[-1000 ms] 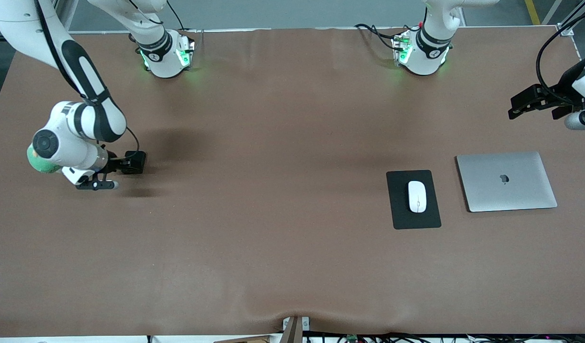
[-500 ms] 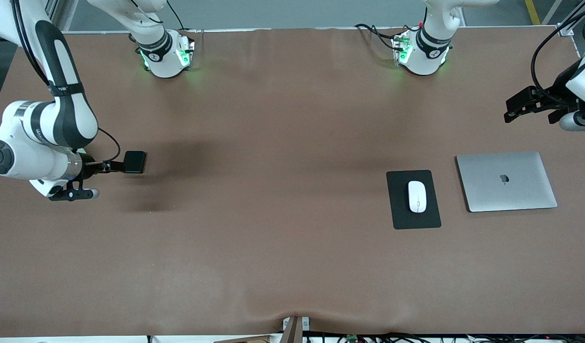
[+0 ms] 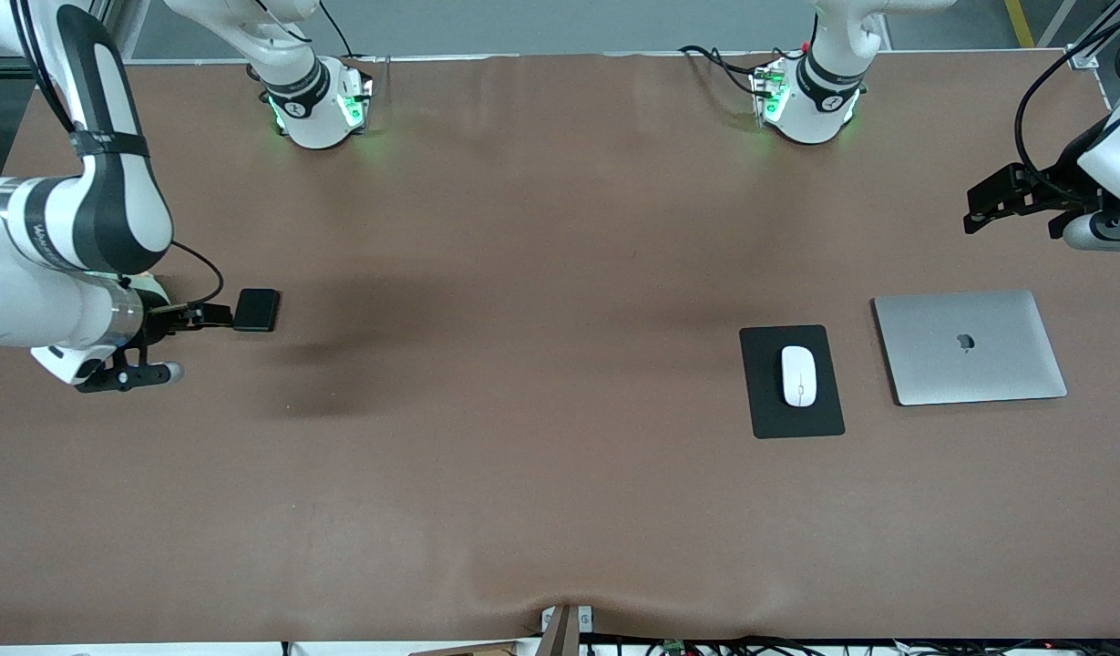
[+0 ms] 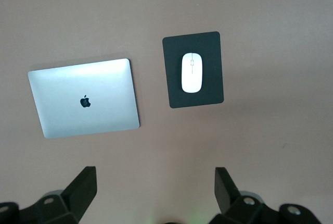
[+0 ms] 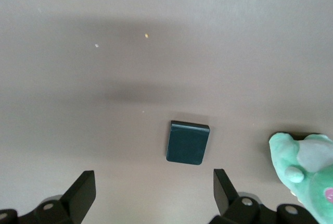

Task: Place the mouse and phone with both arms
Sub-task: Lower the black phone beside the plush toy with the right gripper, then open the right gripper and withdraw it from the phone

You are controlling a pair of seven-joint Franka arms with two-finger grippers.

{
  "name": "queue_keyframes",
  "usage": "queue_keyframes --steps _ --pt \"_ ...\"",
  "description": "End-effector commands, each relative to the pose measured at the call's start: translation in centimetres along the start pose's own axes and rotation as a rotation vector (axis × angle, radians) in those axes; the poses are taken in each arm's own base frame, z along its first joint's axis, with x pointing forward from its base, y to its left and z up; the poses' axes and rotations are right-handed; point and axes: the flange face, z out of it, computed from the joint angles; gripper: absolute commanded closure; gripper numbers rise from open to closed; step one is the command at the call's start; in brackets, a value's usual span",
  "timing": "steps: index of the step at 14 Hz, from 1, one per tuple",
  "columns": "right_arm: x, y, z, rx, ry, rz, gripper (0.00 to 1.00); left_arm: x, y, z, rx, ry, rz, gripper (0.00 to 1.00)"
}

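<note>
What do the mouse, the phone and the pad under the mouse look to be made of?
Mouse: looks like glossy white plastic, with a smooth shell and a thin grey line. Phone: a dark slab with rounded corners, probably glass or plastic; its face looks smooth, faintly sheened. Mouse pad: matte black with no glare, probably rubber or fabric.

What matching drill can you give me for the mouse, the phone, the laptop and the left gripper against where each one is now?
Things:
1. mouse
2. phone
3. laptop
4. left gripper

Places:
A. bare table, toward the right arm's end
B. on the black mouse pad
C. open, in the air above the table's left-arm end
D. closed, beside the pad

Pairs: 1-B, 2-A, 3-D, 4-C
</note>
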Motion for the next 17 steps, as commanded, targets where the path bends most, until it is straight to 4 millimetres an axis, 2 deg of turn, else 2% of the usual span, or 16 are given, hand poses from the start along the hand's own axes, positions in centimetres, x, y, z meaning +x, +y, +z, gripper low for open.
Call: queue_keyframes --steps 1,5,7,12,13,15,17 --pt "1.2 0.0 -4.8 0.034 -0.03 -0.002 0.0 -0.4 -0.1 -0.3 0.023 -0.001 0.024 0.0" --pt "0.3 -1.4 -10.6 0.036 -0.019 -0.027 0.0 -0.4 -0.1 -0.3 0.038 -0.001 0.011 0.0" --pt "-0.4 -2.3 -13.8 0.028 0.026 -0.04 0.0 -0.4 -0.2 -0.4 0.047 -0.002 0.01 0.0" --pt "-1.8 -2.9 -21.0 -0.009 0.174 -0.046 0.0 -0.6 -0.4 -0.8 0.046 0.004 0.024 0.0" --pt "-2.3 -3.8 -21.4 -0.015 0.167 -0.056 0.0 -0.6 -0.5 -0.8 0.046 0.004 0.022 0.0" --pt "-4.6 -3.7 -22.5 -0.014 0.116 -0.049 0.0 -0.7 -0.5 -0.8 0.046 0.002 0.024 0.0" --pt "-6.8 -4.5 -24.4 -0.019 0.135 -0.058 0.0 -0.7 -0.5 -0.8 0.046 0.002 0.024 0.0"
